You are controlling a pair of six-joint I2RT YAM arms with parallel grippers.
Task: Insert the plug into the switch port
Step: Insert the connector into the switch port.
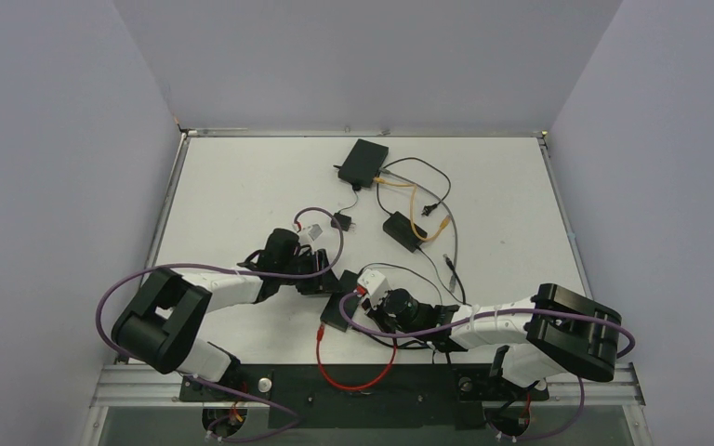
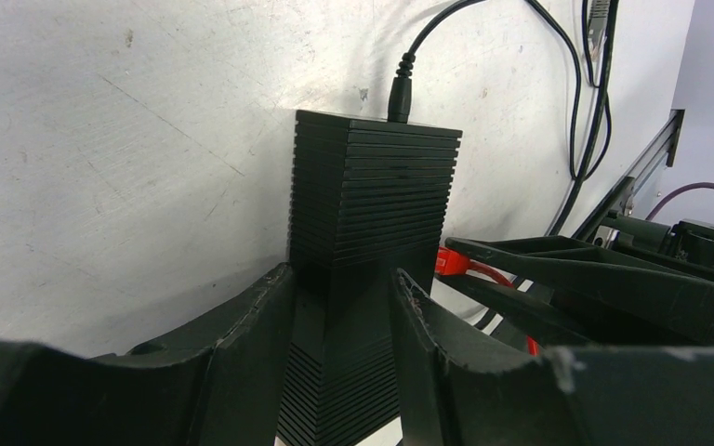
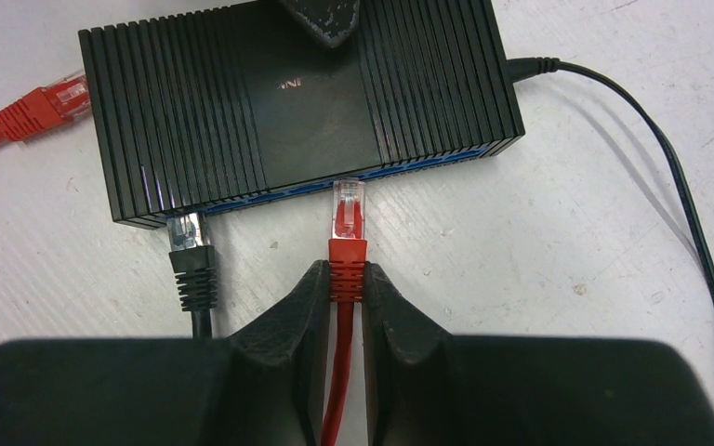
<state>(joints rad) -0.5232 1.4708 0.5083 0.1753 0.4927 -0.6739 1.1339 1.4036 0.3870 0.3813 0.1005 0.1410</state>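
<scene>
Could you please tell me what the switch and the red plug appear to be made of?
The switch looks like matte black moulded plastic, finely ribbed, though painted metal is possible. The plug has a clear glossy plastic tip and red rubbery-looking boot.

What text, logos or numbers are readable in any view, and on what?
Switch, top face: one small pale logo, upside down in the right wrist view, too small and blurred to read.
Red plug and black plug: no markings visible.
Black box at the far side, top view: too small to show any text.
Nothing else carries text.
</scene>
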